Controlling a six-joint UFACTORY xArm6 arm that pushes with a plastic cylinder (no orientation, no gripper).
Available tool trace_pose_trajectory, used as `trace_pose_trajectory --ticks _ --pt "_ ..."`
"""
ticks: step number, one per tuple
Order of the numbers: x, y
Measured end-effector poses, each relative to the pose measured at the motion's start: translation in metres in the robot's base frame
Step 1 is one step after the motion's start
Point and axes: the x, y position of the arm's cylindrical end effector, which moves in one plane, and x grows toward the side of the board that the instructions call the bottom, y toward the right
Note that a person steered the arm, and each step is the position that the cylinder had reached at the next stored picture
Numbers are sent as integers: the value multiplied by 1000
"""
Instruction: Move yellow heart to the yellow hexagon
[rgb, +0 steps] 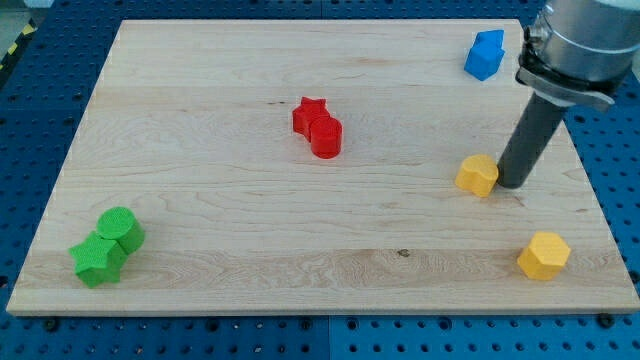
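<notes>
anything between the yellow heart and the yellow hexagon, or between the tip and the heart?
Nothing visible. My tip sits right beside the yellow heart, on the side toward the view's right. The yellow hexagon lies toward the view's bottom right of the heart, with only bare board between them. The other blocks are all well off that line.

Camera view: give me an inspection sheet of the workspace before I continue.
Surface: wooden board, flat, unmarked.
Job's things: yellow heart at the view's right; yellow hexagon below it, apart.
Clutter: red blocks touching, centre; green blocks touching, bottom left; blue blocks touching, top right.
End effector: my tip right beside the yellow heart, on its right.
Cables: nothing seen.
Surroundings: blue perforated table.
</notes>
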Motion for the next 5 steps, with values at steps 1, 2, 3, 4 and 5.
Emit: trace_pose_trajectory --ticks 1,2,3,4,5 --pt "-51 1" --pt "-82 -24" --pt "-80 -55" --pt "-43 -56" --pt "-23 -51"
